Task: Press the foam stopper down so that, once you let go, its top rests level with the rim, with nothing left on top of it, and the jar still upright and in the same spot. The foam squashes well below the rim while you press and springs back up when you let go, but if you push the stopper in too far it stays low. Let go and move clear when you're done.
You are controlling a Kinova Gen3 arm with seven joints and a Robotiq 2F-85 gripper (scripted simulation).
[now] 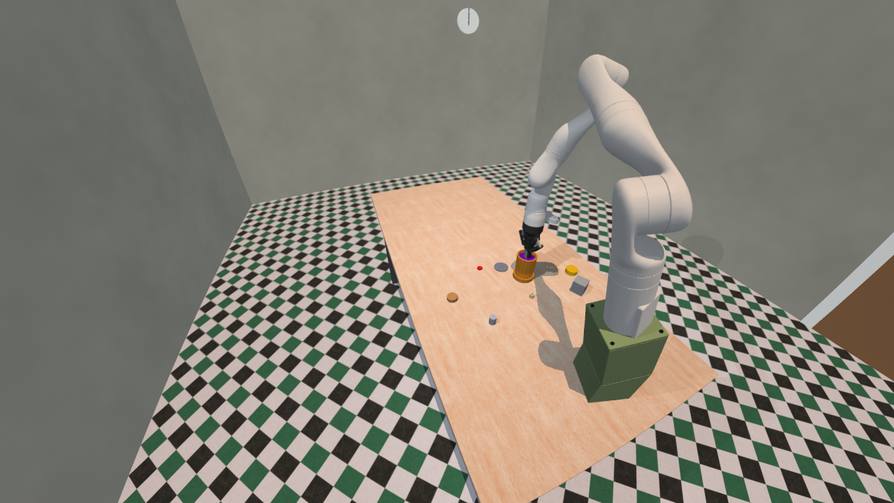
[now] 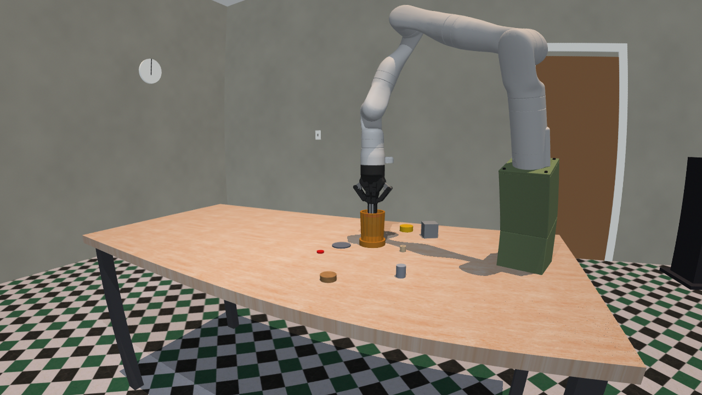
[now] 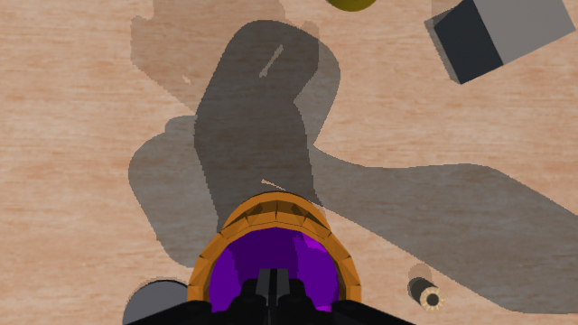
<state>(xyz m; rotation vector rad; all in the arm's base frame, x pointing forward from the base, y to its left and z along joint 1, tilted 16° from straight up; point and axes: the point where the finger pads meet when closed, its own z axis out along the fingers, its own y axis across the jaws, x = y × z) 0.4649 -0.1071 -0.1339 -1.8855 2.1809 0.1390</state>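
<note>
An orange ribbed jar (image 1: 524, 267) (image 2: 372, 229) (image 3: 275, 216) stands upright near the middle of the wooden table (image 1: 450, 350) (image 2: 235, 250). A purple foam stopper (image 3: 271, 253) (image 1: 528, 259) sits inside it, below the rim; in the exterior view it is hidden behind the jar wall. My gripper (image 1: 530, 251) (image 2: 372, 210) (image 3: 274, 288) is shut on nothing and points straight down. Its joined fingertips reach into the jar mouth and touch the stopper's top.
Around the jar lie a grey flat disc (image 1: 500, 267) (image 2: 341, 244) (image 3: 153, 298), a red dot (image 1: 479, 268) (image 2: 320, 251), a yellow disc (image 1: 571, 270) (image 2: 406, 227) (image 3: 349, 4), a grey cube (image 1: 579, 286) (image 2: 429, 229) (image 3: 501, 36), a small tan spool (image 1: 531, 295) (image 2: 402, 248) (image 3: 426, 295), a grey cylinder (image 1: 492, 319) (image 2: 400, 271) and a brown disc (image 1: 452, 297) (image 2: 327, 276).
</note>
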